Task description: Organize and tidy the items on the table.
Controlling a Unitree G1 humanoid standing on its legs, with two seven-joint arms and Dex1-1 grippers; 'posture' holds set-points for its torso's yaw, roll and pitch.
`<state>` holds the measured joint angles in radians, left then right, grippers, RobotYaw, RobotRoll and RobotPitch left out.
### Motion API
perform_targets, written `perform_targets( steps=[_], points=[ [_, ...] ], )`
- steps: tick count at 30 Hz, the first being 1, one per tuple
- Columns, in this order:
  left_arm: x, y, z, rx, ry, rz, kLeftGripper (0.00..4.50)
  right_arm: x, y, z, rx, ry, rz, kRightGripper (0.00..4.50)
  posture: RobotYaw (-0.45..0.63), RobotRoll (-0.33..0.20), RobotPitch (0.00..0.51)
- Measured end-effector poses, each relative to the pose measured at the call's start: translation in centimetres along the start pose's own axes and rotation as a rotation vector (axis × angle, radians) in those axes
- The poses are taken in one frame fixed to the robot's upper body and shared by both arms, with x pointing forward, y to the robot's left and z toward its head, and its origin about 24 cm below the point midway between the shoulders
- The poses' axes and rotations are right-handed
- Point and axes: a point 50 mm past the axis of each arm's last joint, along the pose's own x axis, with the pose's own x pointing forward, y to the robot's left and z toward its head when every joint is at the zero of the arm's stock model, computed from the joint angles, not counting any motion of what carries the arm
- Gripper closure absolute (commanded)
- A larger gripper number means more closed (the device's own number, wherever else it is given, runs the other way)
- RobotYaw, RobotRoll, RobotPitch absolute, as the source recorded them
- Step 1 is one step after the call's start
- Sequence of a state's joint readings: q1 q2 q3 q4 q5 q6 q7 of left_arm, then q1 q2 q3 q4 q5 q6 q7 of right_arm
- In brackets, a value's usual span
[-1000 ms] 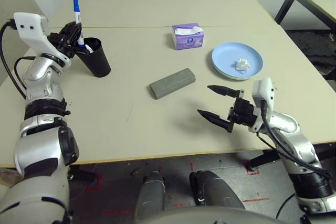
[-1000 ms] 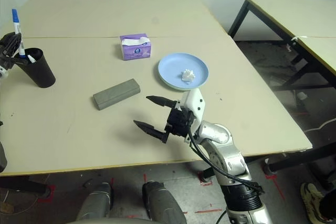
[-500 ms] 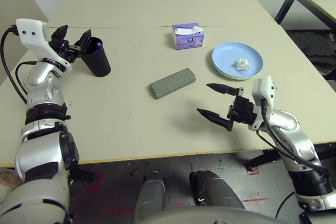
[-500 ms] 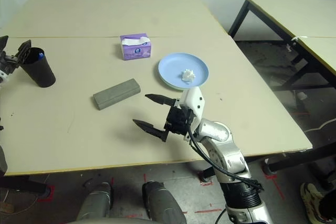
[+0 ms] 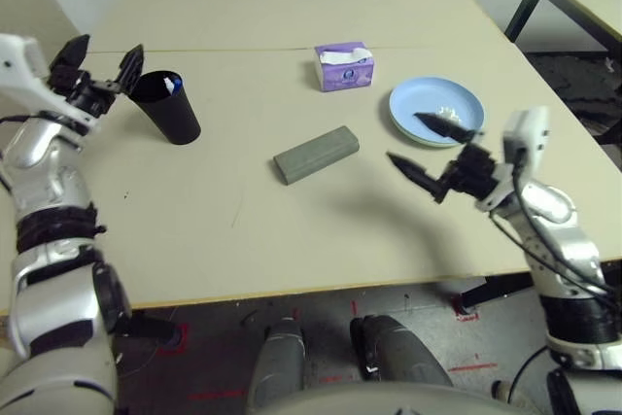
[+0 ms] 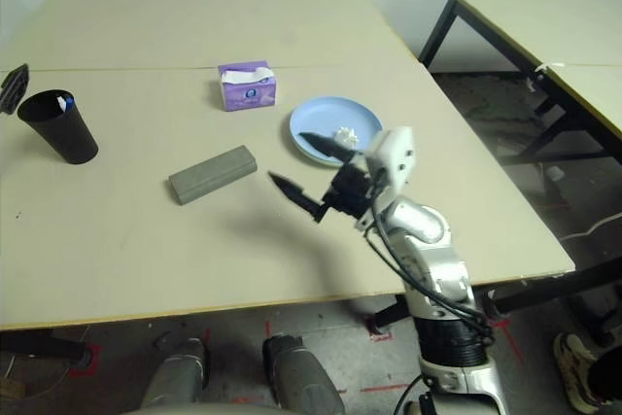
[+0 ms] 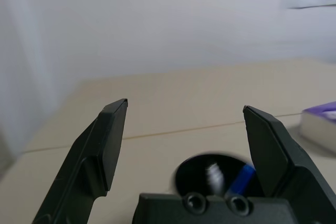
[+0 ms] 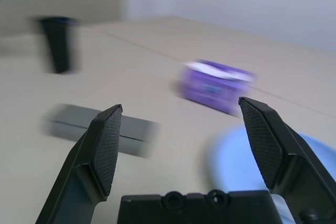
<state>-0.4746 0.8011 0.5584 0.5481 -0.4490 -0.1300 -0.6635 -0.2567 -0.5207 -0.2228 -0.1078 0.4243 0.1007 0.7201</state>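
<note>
So my left pincer [image 5: 100,63] is spread wide with nothing in it, raised above the tabletop near its left edge, right beside the black cup [image 5: 165,106]. The cup stands upright near that left edge, and there's a blue cap [image 7: 242,176] and a white marker end [image 7: 213,172] poking up inside it. My right pincer [image 5: 428,148] is also spread wide and empty, hovering over the right side next to the blue plate [image 5: 418,104]. The plate sits toward the right edge with the crumpled tissue [image 6: 344,135] on it. The grey glasses case [image 5: 316,154] lies flat about mid-table, and the purple tissue box [image 5: 344,66] sits further back, just short of the seam [image 5: 243,49].
</note>
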Motion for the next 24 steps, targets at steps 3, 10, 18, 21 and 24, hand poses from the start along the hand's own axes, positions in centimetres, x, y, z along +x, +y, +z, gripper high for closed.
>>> perform_targets(
  steps=[3,10,18,21,24],
  points=[
    [-2.9,0.7,-0.6,0.004,0.052,0.051,0.04,-2.6,-2.8,-0.8,-0.032,0.066,-0.203,0.00,-0.04,0.000,0.143],
    [-7.9,-1.5,-4.3,-0.043,0.217,0.061,0.04,-7.3,-4.8,-5.3,0.030,0.224,-0.524,0.00,0.01,0.000,0.144],
    [-8.7,-2.2,-4.3,-0.024,0.252,0.057,0.04,-8.1,-4.3,-7.4,0.071,0.252,-0.613,0.00,0.06,0.000,0.178],
    [-9.1,-2.1,-4.1,-0.015,0.259,0.056,0.04,-8.2,-3.9,-7.8,0.082,0.249,-0.620,0.00,0.05,0.000,0.177],
    [-9.3,-1.6,-3.8,-0.008,0.262,0.079,0.04,-8.8,-3.3,-8.3,0.097,0.269,-0.630,0.00,0.06,0.000,0.176]
  ],
)
